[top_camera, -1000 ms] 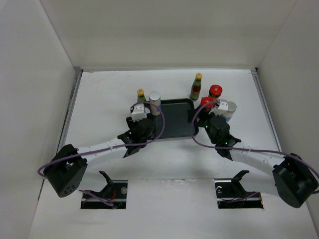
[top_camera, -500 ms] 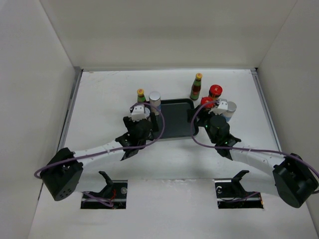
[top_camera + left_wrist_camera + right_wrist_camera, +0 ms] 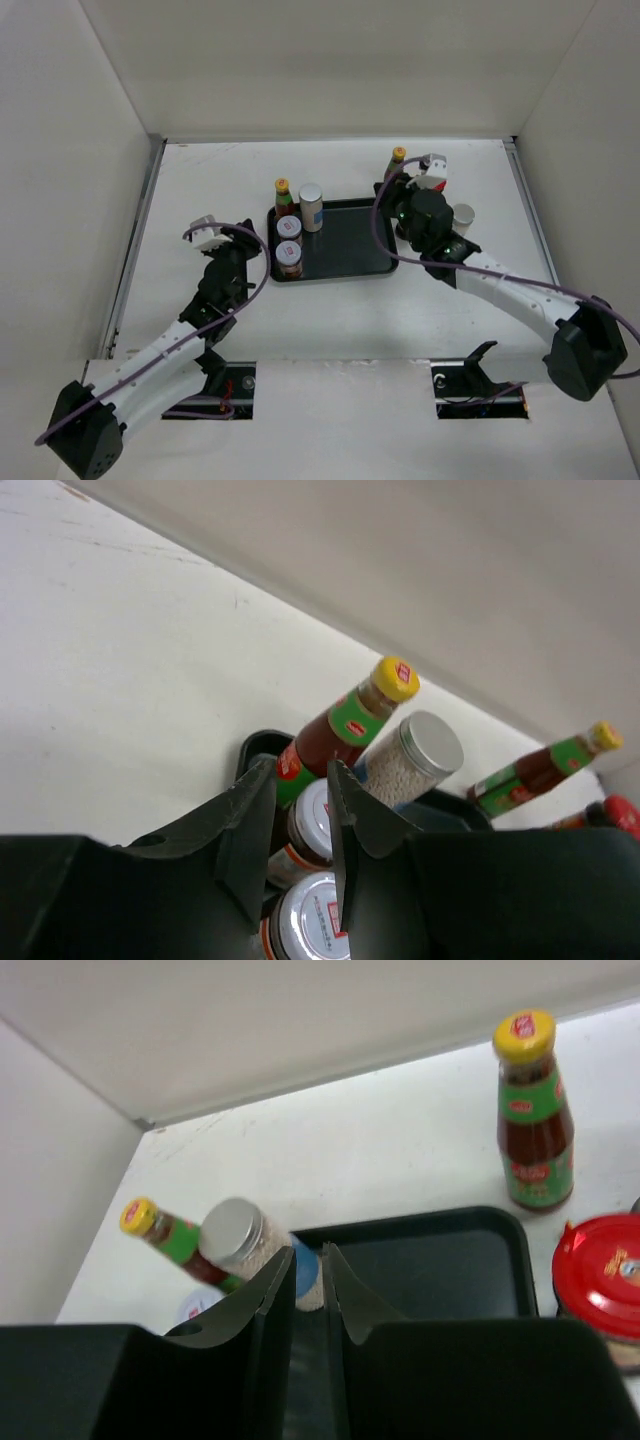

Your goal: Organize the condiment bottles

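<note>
Hard, slick, breakable condiment bottles (image 3: 290,230): 4 at left end of tray (image 3: 350,245), slim yellow-capped bottle (image 3: 533,1130) and, seemingly, red-capped jar (image 3: 600,1270) on surface (image 3: 200,180) off its right end; grip mid-body, slim ones tippy; left tool (image 3: 300,770) and right tool (image 3: 305,1255) closed, empty.

- A slim dark yellow-capped bottle (image 3: 283,196) stood upright at the far-left corner of the tray (image 3: 350,240).
- A pale grey-capped cylinder (image 3: 311,207) stood upright just to its right.
- 2 short white-lidded jars, the far jar (image 3: 289,230) and the near jar (image 3: 289,258), lined the tray's left side.
- A second yellow-capped bottle (image 3: 532,1110) stood upright off the tray, past its far-right corner.
- A red-capped bottle (image 3: 600,1265) stood near that one, right of the tray.
- A third white-lidded jar (image 3: 462,215) stood off the tray, to its right.
</note>
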Motion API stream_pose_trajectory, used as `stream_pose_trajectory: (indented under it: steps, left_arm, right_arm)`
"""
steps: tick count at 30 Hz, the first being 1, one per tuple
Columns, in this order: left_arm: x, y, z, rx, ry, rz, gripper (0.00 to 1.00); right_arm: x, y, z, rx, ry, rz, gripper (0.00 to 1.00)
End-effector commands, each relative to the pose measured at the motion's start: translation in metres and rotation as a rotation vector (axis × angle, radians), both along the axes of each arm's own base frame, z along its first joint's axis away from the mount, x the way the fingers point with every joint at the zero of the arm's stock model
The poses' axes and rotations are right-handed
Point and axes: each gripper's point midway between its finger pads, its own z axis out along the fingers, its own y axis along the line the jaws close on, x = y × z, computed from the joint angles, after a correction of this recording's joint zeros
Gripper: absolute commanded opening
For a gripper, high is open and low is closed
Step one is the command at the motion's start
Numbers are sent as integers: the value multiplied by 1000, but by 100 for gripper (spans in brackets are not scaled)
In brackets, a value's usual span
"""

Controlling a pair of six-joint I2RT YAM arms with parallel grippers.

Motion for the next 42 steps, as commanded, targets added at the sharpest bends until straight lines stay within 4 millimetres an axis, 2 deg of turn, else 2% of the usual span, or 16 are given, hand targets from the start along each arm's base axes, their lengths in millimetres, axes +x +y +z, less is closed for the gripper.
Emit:
stream_pose_trajectory:
  steps: [1,4,6,9,12,15,19,22,26,33,38,40,42]
  left_arm:
    - [-1,12,10,-91,-74,0,25]
    - [2,22,-6,-160,-54,13,30]
    - [6,25,-20,-191,-25,3,31]
    - [11,27,-40,-261,17,-18,32]
    - [15,39,-61,-293,60,6,32]
    - [18,44,-76,-338,99,11,33]
    - [19,42,-77,-344,94,-2,37]
    - [19,46,-78,-336,92,12,38]
    - [19,44,-80,-330,100,11,39]
    - [21,40,-80,-316,101,2,39]
    - [21,41,-80,-310,99,6,39]
    - [20,42,-81,-308,99,11,39]
    - [20,43,-79,-309,94,11,39]
  right_arm:
    - [25,-18,2,-99,55,-80,24]
    - [50,-37,0,-178,89,-158,39]
    - [66,-49,-1,-225,110,-208,57]
    - [86,-62,-7,-279,141,-247,77]
    - [103,-70,-14,-310,163,-270,80]
    - [120,-74,-18,-331,169,-280,81]
    - [144,-69,-19,-376,141,-267,78]
    - [157,-65,-24,-390,135,-266,72]
    - [173,-71,-35,-397,148,-287,64]
    - [189,-74,-31,-349,65,-310,58]
    - [193,-72,-30,-340,54,-301,41]
    - [190,-71,-22,-330,37,-299,37]
    - [186,-73,-6,-309,1,-305,35]
